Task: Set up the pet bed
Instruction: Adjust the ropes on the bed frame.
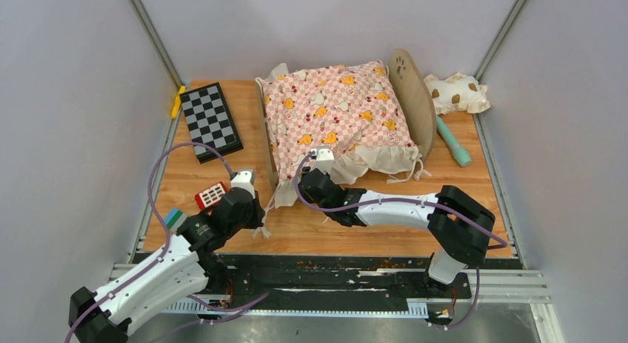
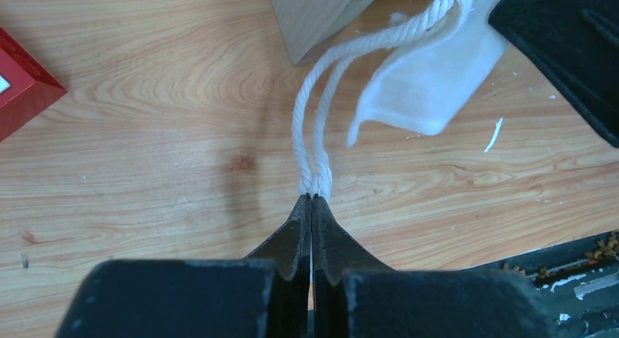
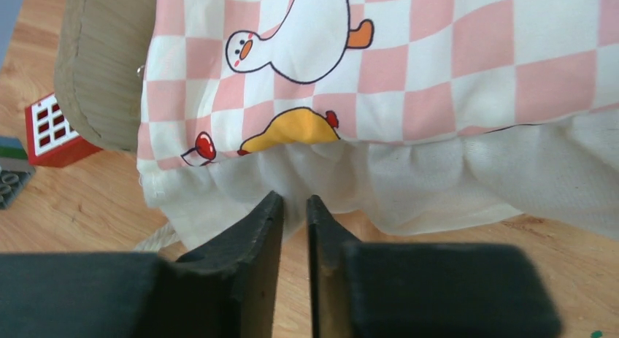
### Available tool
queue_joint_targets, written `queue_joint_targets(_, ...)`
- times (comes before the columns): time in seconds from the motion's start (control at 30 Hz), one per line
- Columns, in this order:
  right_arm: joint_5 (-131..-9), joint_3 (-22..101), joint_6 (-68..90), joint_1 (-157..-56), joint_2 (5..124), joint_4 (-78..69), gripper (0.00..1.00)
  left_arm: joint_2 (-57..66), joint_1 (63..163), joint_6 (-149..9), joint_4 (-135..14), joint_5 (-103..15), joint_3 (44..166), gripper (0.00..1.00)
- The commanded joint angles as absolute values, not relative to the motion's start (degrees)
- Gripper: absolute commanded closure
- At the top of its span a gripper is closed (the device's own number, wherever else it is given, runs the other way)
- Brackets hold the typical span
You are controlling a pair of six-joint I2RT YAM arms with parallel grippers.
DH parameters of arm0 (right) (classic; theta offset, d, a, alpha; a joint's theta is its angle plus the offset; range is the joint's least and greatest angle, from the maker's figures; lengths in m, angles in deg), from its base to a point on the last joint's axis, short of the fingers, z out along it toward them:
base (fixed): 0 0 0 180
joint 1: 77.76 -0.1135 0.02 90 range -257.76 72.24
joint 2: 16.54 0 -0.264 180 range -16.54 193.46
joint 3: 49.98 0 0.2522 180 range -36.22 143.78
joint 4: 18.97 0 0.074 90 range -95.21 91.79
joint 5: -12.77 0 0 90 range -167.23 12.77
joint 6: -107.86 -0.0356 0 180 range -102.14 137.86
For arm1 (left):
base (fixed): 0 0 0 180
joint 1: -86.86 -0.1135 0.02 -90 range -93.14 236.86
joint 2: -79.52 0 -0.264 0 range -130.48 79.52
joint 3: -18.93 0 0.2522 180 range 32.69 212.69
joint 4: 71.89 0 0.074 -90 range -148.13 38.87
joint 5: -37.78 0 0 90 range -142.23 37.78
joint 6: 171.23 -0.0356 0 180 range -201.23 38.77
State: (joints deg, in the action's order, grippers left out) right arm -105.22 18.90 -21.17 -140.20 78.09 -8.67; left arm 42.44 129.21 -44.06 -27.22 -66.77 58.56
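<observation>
The pet bed stands at the back of the wooden table, its paw-print headboard on the right. A pink checkered cushion covers its base. My left gripper is in front of the bed's left corner and is shut on the cushion's white cord, which runs up to the cushion's corner. My right gripper is at the cushion's front edge. Its jaws are drawn close together, with the white ruffle at their tips.
A black-and-grey checkerboard and a yellow piece lie at the back left. A cream spotted pillow and a teal stick lie to the right of the headboard. A red block sits beside my left wrist. Grey walls enclose both sides.
</observation>
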Motion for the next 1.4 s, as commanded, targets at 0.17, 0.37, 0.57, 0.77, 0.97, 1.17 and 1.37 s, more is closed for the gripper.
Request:
queue_joint_targets(0.17, -111.35, 18.37, -19.88, -139.42, 74.57, -9.43, 0.96, 44.88, 129.40, -42.75, -26.29, -70.13, 59.49, 1.00)
queue_joint_targets(0.37, -115.22, 17.87, -16.86, -139.35, 72.61, -6.70, 1.00, 46.14, 129.44, -42.56, -24.63, -71.25, 61.09, 1.00)
queue_joint_targets(0.57, -117.22, 18.01, -14.08, -139.16, 72.61, -3.90, 1.00, 47.67, 129.40, -42.90, -24.42, -68.71, 62.95, 1.00)
queue_joint_targets(0.77, -114.83, 18.01, -12.37, -139.15, 72.69, -3.74, 0.81, 47.46, 129.40, -44.29, -23.36, -64.01, 65.54, 1.00)
queue_joint_targets(0.97, -110.91, 14.71, -11.04, -139.20, 65.36, -4.72, 0.59, 46.89, 129.41, -45.89, -22.11, -61.12, 66.02, 1.00)
queue_joint_targets(1.17, -110.76, 11.27, -10.92, -139.15, 57.92, -4.76, 0.55, 42.61, 129.40, -45.09, -20.98, -56.64, 66.26, 0.85)
queue_joint_targets(1.37, -111.33, 9.95, -11.29, -139.19, 54.22, -3.60, 0.54, 39.79, 129.42, -43.35, -19.17, -53.29, 67.07, 0.53)
